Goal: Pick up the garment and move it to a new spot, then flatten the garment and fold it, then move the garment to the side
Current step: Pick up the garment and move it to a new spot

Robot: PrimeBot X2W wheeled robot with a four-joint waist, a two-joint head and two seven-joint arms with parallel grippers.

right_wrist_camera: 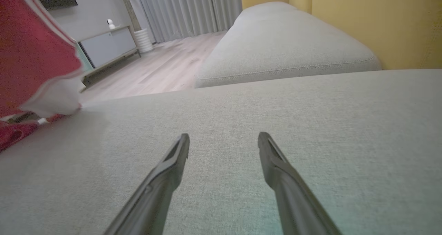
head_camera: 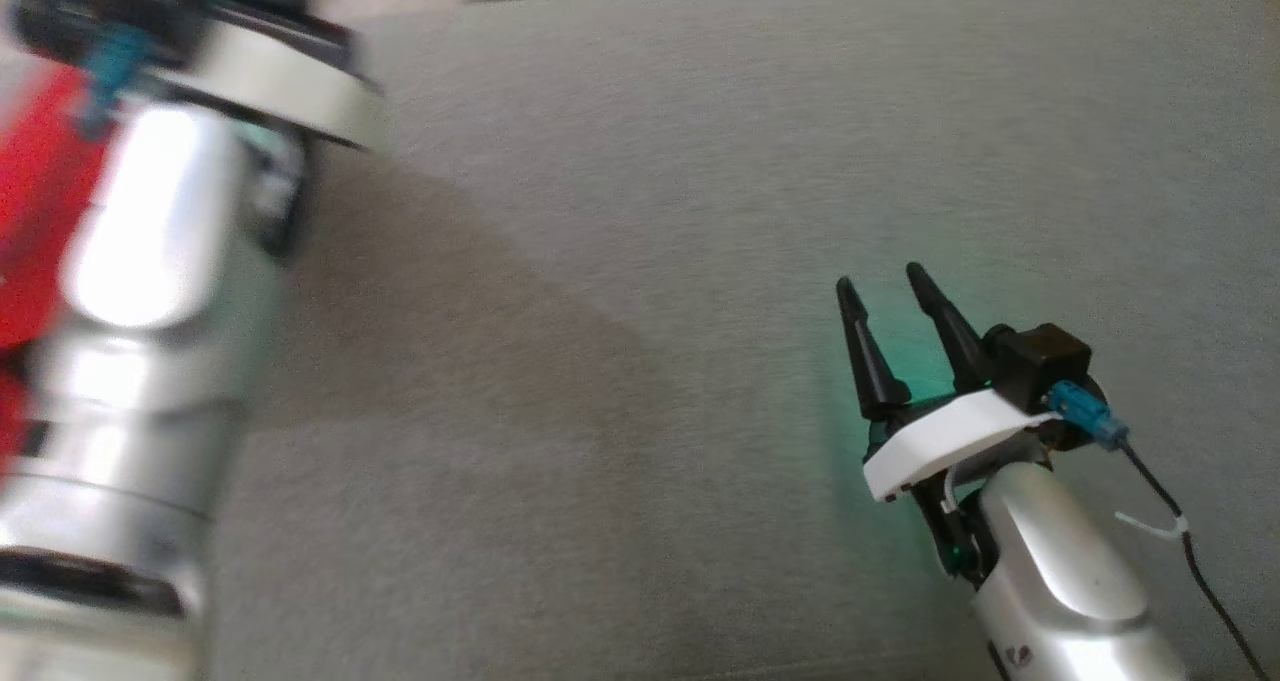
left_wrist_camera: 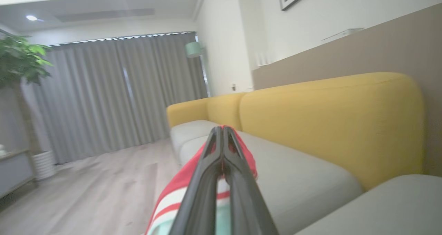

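Note:
The garment is red with white stripes and a pale green edge. In the left wrist view it drapes around my left gripper, whose fingers are shut on it and lifted above the sofa. From the head view I see red cloth at the far left, behind my blurred left forearm. In the right wrist view the garment hangs at the left, its lower part touching the cushion. My right gripper stands open over the bare grey cushion, nothing between its fingers.
The grey sofa seat spreads wide under both arms. Yellow backrests run along its far side. A second grey cushion adjoins it. Wooden floor, grey curtains, a potted plant and a low cabinet lie beyond.

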